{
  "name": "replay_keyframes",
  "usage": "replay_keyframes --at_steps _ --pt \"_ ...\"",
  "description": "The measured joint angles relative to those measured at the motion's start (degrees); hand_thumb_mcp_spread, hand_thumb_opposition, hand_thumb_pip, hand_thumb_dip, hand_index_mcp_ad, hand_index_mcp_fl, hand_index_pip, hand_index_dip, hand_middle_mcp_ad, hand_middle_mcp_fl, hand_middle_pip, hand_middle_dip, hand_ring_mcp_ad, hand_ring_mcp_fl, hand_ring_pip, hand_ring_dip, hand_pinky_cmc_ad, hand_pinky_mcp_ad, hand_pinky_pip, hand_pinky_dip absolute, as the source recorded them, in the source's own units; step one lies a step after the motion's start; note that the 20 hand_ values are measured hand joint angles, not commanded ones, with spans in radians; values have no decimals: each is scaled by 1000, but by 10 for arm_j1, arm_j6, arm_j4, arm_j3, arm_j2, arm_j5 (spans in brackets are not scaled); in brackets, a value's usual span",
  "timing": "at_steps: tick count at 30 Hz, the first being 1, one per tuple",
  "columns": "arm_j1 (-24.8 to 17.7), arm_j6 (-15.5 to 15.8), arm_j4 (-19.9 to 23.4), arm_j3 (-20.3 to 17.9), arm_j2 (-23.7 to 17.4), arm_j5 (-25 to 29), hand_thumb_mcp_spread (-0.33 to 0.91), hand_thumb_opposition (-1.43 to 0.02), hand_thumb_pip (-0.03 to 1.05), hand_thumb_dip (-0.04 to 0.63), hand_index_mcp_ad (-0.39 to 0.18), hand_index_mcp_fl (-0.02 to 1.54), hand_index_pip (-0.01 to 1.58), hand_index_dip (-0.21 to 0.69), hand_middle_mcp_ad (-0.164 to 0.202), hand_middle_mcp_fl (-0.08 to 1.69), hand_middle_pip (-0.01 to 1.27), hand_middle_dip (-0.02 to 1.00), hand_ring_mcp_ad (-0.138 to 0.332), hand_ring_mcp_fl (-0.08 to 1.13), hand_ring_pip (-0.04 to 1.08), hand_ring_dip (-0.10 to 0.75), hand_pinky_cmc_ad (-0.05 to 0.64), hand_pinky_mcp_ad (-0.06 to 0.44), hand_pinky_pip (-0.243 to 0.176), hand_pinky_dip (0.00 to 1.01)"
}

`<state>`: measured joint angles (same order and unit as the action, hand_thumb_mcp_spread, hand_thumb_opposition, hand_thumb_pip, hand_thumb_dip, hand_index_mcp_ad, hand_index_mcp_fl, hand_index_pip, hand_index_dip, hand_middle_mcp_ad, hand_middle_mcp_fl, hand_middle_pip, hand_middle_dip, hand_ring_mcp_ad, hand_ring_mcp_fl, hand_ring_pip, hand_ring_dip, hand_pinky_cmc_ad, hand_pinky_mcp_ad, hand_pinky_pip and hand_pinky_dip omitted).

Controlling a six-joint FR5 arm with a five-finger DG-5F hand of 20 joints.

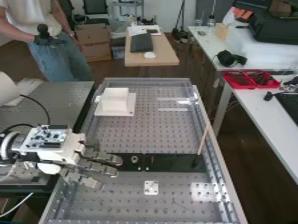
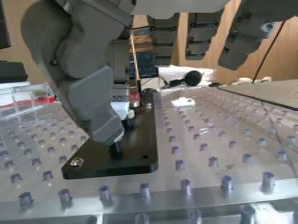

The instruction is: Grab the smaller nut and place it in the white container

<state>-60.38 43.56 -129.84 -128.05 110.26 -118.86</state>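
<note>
Underneath the robot hand (image 1: 100, 168), a big perforated metal bench top (image 1: 136, 134) is spread out, with its raised rim carried round well beyond the fingers. The hand itself is held low over one end of the flat black bar (image 1: 174, 163), fingers (image 2: 200, 37) pretty much straight and spaced out, thumb (image 2: 93, 95) kept well away from them, so nothing looks gripped. Most of the bar is left sticking out past the fingertips. The white container (image 1: 116, 102) is parked further up the bench from the hand, well apart from it. Past the fingertips, at the bar's far end, a thin stick (image 1: 203, 141) is leaned at a slant. Nearer the high camera than the bar, a small white plate (image 1: 151, 188) is set beyond the fingertips, not touched. Just past the fingers, the bearing (image 1: 134, 159) is seated on the bar. Another round metal part (image 2: 130, 114) is half hidden by the thumb. Right under the thumb's tip a short dark peg (image 2: 115, 149) can be seen, but whether that's the smaller nut can't be told.
</note>
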Motion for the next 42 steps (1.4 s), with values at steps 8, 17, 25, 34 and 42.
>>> replay_keyframes --at_steps 8,17,25,34,42 --pt "-1 -1 14 -2 8 3 447 -892 728 206 -209 103 1559 110 80 3 115 188 148 0 63 23 361 250 -122 223" --pt "0 0 16 -1 14 3 447 -892 728 220 -209 138 1557 106 80 7 115 188 148 0 63 23 354 248 -122 223" --pt "0 -1 16 -1 15 2 447 -892 728 223 -213 154 1557 105 80 7 120 188 148 0 63 23 353 248 -122 223" --pt "0 2 12 0 16 0 447 -892 728 223 -209 150 1557 103 80 7 120 188 148 0 63 23 351 248 -122 223" --pt "0 1 19 -1 18 2 447 -892 726 220 -209 182 1550 93 82 7 119 190 148 0 70 30 351 248 -122 223"
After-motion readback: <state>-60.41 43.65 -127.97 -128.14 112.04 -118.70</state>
